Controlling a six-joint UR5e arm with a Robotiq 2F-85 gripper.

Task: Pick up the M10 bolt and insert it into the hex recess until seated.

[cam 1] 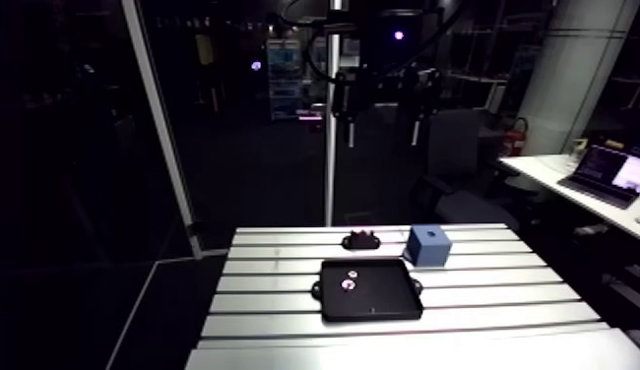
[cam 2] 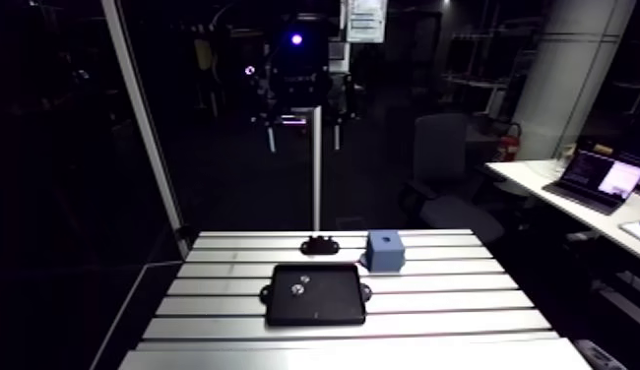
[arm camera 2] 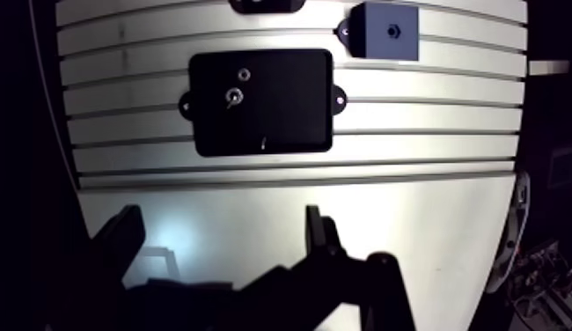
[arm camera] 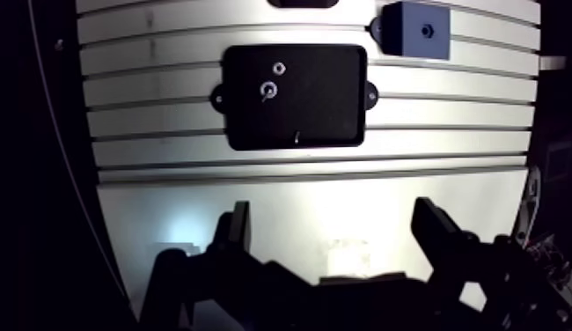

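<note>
Slotted table point(arm camera: 166, 167) lies well below my gripper point(arm camera: 335, 231), fingers point(arm camera: 239, 231) apart and empty; ahead I see the M10 bolt point(arm camera: 269, 89) lying in the black tray point(arm camera: 329, 110), and just beyond it the blue block point(arm camera: 402, 37) with its hex recess point(arm camera: 427, 30).

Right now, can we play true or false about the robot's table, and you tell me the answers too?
1. The black rectangular tray lies on the slotted aluminium table. True.
2. The pincer is squeezing a bolt. False: its fingers are wide apart and hold nothing.
3. The blue cube-shaped block sits inside the tray. False: it stands on the table, beside a corner of the tray.
4. Two small shiny metal parts lie in the tray. True.
</note>
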